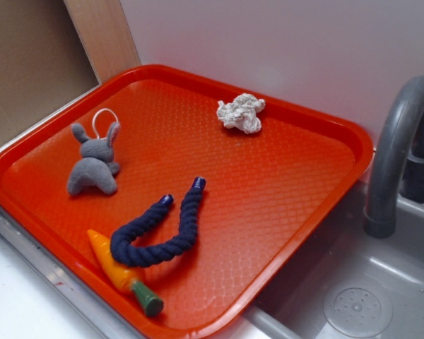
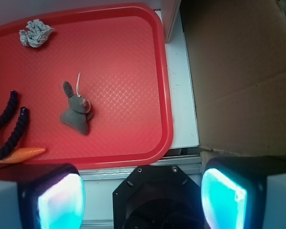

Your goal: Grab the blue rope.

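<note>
The blue rope (image 1: 161,230) lies bent in a U on the orange tray (image 1: 283,176), near the tray's front edge, its glossy capped ends pointing toward the tray's middle. In the wrist view the blue rope (image 2: 8,125) shows at the left edge, partly cut off. My gripper (image 2: 143,193) is open, its two glowing cyan pads far apart with nothing between them. It hovers high, off the tray's edge, above the black robot base (image 2: 157,198). The exterior view does not show the gripper.
A toy carrot (image 1: 120,272) lies against the rope's bend. A grey plush bunny (image 1: 94,164) sits on the tray's left, a white knotted rope ball (image 1: 241,113) at the tray's back. A grey sink (image 1: 353,282) with a faucet (image 1: 396,148) is at right. Cardboard (image 2: 243,76) borders the tray.
</note>
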`<control>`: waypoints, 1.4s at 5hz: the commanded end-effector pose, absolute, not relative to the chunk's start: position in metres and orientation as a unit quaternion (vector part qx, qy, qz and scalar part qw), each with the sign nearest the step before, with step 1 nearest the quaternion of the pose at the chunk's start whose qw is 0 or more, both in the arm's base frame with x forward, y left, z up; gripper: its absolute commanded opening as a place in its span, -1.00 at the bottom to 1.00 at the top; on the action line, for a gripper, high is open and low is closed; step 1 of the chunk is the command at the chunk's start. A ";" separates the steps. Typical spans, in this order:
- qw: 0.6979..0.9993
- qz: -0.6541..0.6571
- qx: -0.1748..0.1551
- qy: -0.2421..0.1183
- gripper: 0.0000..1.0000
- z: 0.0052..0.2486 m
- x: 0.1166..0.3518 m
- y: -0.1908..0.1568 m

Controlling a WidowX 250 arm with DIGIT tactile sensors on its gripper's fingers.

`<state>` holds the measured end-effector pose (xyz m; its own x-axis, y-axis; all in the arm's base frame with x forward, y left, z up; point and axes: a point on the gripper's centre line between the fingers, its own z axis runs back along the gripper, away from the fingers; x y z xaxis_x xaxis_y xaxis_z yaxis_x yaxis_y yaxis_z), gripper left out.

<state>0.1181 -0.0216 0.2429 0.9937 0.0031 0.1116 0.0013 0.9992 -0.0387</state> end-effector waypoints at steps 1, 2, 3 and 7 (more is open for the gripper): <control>0.998 0.000 -0.019 -0.056 1.00 0.243 0.118 -0.022; 0.995 0.004 -0.045 -0.088 1.00 0.232 0.137 -0.066; 0.992 -0.027 -0.067 -0.106 1.00 0.232 0.148 -0.113; 0.976 -0.197 -0.070 -0.059 1.00 0.181 0.140 -0.264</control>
